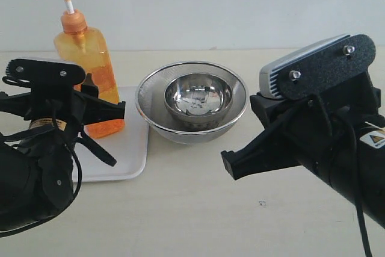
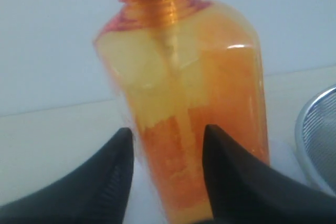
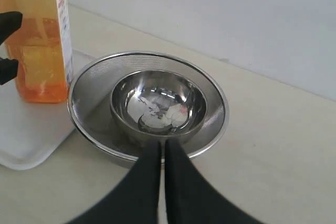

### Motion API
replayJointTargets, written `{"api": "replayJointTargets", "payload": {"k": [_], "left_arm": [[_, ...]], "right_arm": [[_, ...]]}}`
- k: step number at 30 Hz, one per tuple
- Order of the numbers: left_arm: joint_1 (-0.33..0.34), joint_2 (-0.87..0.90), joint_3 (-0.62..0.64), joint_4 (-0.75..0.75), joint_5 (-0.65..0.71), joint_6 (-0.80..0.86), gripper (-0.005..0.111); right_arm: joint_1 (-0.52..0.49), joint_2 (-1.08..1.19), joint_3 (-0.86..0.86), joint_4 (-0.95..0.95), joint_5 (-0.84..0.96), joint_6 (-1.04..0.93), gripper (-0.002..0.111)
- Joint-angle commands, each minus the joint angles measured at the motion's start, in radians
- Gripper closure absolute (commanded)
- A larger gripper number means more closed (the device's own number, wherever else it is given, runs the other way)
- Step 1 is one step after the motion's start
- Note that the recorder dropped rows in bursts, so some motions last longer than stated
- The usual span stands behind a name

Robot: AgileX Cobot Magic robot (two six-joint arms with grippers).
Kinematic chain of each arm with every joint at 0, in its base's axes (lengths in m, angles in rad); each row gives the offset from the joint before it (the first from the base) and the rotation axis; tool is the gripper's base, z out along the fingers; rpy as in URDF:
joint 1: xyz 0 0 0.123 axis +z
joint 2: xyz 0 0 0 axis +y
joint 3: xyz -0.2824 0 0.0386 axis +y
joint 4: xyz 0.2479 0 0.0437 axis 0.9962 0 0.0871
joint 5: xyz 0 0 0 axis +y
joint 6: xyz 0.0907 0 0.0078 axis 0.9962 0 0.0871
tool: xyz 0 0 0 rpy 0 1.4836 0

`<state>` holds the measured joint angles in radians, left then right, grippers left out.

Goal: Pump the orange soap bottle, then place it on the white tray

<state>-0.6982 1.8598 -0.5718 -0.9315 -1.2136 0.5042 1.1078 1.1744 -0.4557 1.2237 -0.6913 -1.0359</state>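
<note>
The orange soap bottle (image 1: 87, 52) stands on the white tray (image 1: 129, 148) at the left, its pump head up and its white stem showing. My left gripper (image 1: 111, 109) is high against the bottle's near side. In the left wrist view the bottle (image 2: 184, 87) fills the frame beyond that gripper (image 2: 168, 135), whose jaws stand partly apart, narrower than the bottle's face and not clamped on it. My right gripper (image 1: 228, 167) hovers at the right, shut and empty (image 3: 163, 142). The right wrist view also shows the bottle (image 3: 39, 51) on the tray (image 3: 26, 135).
A small steel bowl (image 1: 198, 97) sits inside a wider steel mesh strainer bowl (image 1: 147, 118), right beside the tray's right edge. Both also show in the right wrist view, the bowl (image 3: 157, 103) just ahead of my right fingertips. A pale wall lies behind.
</note>
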Motion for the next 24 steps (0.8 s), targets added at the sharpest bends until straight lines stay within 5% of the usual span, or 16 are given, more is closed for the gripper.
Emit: {"api": "replayJointTargets", "payload": {"k": [1, 16, 24], "left_arm": [[0.002, 0.002, -0.002, -0.092, -0.007, 0.047, 0.069], [0.015, -0.007, 0.012, -0.134, -0.007, 0.016, 0.069], [0.012, -0.151, 0.089, -0.073, -0.007, 0.012, 0.042]], "right_arm": [[0.001, 0.000, 0.006, -0.011, 0.002, -0.007, 0.108], [0.001, 0.000, 0.006, -0.016, 0.002, -0.004, 0.108], [0.001, 0.000, 0.006, -0.033, 0.002, 0.001, 0.108]]}}
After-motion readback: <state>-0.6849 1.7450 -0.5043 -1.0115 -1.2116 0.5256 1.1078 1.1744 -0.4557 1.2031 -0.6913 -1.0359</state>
